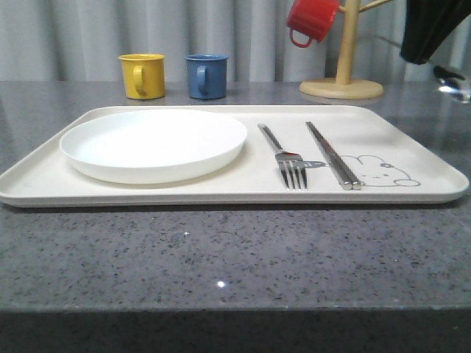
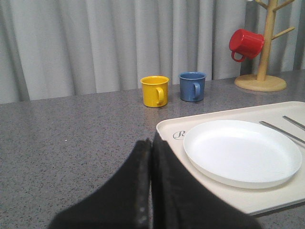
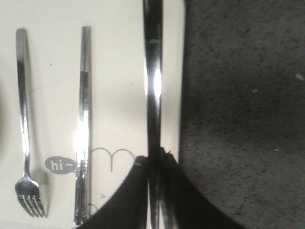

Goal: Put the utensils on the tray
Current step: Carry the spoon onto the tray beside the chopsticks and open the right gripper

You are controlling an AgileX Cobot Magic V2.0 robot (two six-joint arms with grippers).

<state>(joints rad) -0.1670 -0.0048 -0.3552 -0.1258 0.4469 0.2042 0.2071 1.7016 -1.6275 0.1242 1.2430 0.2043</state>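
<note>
The cream tray [image 1: 221,193] lies across the middle of the table. On its right half a silver fork [image 1: 283,158] and a pair of chopsticks [image 1: 331,154] lie side by side, next to the rabbit drawing. My right gripper [image 3: 155,155] is shut on the handle of the spoon [image 3: 153,81] and holds it above the tray's right edge. In the front view the spoon's bowl [image 1: 452,83] hangs in the air at the far right. Near the tray's left corner, my left gripper [image 2: 151,143] is shut with nothing in it.
A round white plate [image 1: 153,142] fills the tray's left half. Behind the tray stand a yellow mug [image 1: 142,75] and a blue mug [image 1: 206,76]. A red mug [image 1: 313,20] hangs on a wooden mug tree [image 1: 344,59] at the back right.
</note>
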